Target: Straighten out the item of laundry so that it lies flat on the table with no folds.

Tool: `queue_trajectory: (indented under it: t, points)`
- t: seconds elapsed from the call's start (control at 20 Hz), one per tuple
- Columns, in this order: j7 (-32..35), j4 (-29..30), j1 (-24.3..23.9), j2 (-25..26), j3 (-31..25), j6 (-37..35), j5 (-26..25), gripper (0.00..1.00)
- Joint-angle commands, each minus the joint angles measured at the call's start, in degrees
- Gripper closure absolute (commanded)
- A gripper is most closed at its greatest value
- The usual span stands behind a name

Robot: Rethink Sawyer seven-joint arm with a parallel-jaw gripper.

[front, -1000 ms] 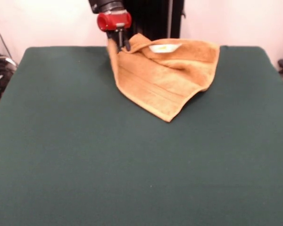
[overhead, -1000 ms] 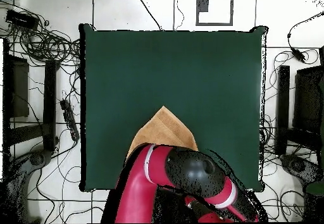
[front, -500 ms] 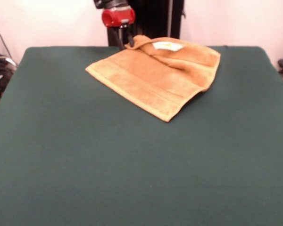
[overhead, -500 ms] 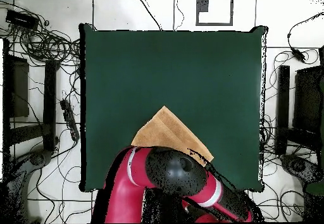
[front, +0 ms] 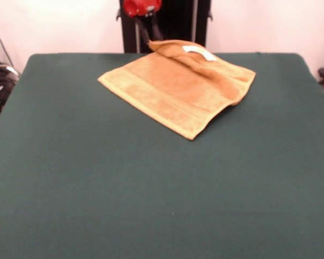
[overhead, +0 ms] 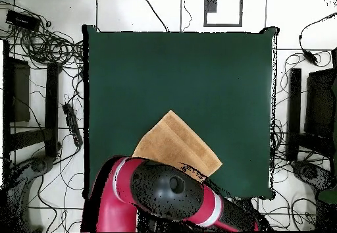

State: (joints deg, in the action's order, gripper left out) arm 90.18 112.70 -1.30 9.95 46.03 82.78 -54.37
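towel [front: 175,91] sits near the table's [front: 151,189] robot-side edge, mostly spread out, but one flap is folded back over it with the tag up. gripper [front: 147,29] looks pinched on that flap's corner, probably to drag it open, though the tips are hard to see.

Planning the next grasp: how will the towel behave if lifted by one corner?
Probably floppy: the towel already drapes in a soft fold near its white tag. Likely light, and its terry pile should drag rather than slide on the table.
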Motion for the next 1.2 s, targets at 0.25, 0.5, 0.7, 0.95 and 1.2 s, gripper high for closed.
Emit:
queue_trajectory:
  t: [0.25,0.5,0.7,0.95,1.2]
  points:
    - [27.0,-0.7,2.9,-17.8,-3.5,-10.3,-14.2,0.0]
    - [32.1,-2.5,3.7,-21.6,-6.2,-15.1,-15.8,0.0]
    - [32.4,-4.1,2.6,-22.1,-10.6,-18.9,-13.7,0.0]
    - [34.1,-5.8,2.4,-22.7,-13.6,-23.4,-12.7,0.0]
    - [37.6,-7.1,2.4,-24.2,-15.9,-27.5,-14.2,0.0]
